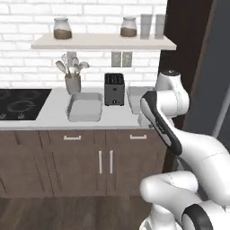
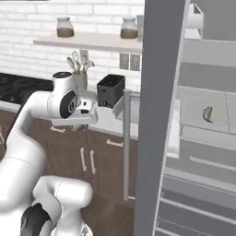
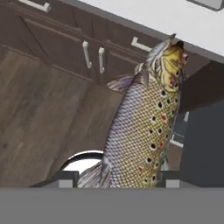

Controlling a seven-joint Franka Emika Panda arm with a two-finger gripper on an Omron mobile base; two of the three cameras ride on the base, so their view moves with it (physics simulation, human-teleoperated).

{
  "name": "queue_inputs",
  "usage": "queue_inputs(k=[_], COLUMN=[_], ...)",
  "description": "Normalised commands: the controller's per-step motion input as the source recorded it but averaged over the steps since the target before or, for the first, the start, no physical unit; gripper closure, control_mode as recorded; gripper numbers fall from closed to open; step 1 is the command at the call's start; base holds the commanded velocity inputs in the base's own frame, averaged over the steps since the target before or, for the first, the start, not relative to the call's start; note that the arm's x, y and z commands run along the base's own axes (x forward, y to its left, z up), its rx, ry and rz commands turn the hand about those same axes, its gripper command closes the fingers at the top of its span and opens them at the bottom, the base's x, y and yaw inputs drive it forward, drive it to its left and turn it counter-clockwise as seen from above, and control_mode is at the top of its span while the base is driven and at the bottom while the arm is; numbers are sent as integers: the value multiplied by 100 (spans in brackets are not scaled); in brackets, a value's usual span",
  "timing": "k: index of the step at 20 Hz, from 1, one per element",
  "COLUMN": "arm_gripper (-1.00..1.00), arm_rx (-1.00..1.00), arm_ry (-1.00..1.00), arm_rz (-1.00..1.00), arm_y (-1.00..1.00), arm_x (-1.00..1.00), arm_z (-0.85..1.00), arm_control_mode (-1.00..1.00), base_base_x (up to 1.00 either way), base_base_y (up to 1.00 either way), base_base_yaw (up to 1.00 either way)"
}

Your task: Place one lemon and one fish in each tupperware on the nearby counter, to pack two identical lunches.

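A fish (image 3: 144,127) is gripped between the two fingertips of the gripper (image 3: 116,179), as shown in the hand view: the spotted body rises from the 6 o'clock edge toward 1 o'clock, with the head near the edge of the counter (image 3: 175,19). The jaws are closed on the body near the tail, and the fish is carried in the air above the wooden floor (image 3: 39,118), in front of the cabinets (image 3: 65,39). In the left base view, two tupperware trays are seen on the white counter – one tupperware (image 1: 84,107) at 9 o'clock of the black toaster (image 1: 114,89), the other tray (image 1: 136,99) at 3 o'clock of it, partly hidden by the arm. The nearer tray appears empty; the contents of the other cannot be told. In the right base view, a second fish (image 2: 207,114) is seen lying on a shelf of the open fridge (image 2: 203,115), at 3 o'clock of the picture. No lemon is identified. The task is judged to be at an early stage – the held fish is not yet placed, and the second fish and both lemons remain to be packed.
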Motion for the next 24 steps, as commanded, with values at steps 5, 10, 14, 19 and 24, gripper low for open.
queue_inputs(k=[5,10,14,19,24], arm_gripper=[100,100,100,100,100], arm_rx=[0,0,0,0,0], arm_ry=[0,0,0,0,0], arm_rz=[0,0,0,0,0], arm_y=[0,0,0,0,0], arm_x=[0,0,0,0,0], arm_z=[0,0,0,0,0], arm_control_mode=[100,100,100,100,100], base_base_x=[3,41,21,39,54], base_base_y=[7,57,76,40,38], base_base_yaw=[-95,-58,-13,-6,-3])
